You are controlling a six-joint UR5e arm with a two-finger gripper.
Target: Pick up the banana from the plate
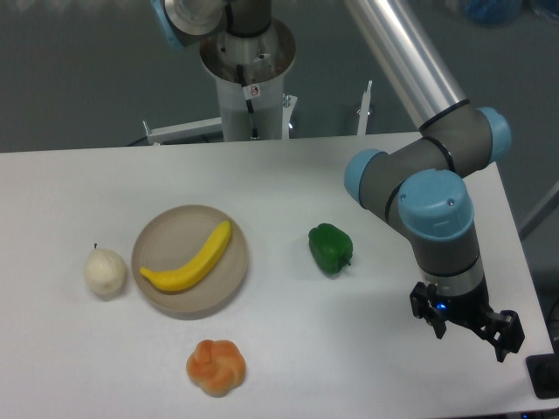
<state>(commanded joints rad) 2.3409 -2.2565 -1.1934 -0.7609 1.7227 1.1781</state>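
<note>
Hanging well above the near right corner of the table [288,367], the gripper [472,330] holds nothing, and its two dark fingers stand apart with a gap between them. It is well away from the banana, so by my reading the task is at its first step: the reach has not begun. The next move calls for carrying the arm [437,209] left across the table, past the green pepper, turning the fingers to lie across the banana's curve, and coming down over its middle without knocking the rim of the plate.

Nearest the camera lies one orange bread roll [216,367], just in front of the plate. Behind it sits one round tan plate [166,231], with one yellow banana [189,261] lying aslant on it, stem end up and to the right. One pale pear [105,271] stands just beside the plate on its left. One green pepper [330,249] lies between plate and arm.
</note>
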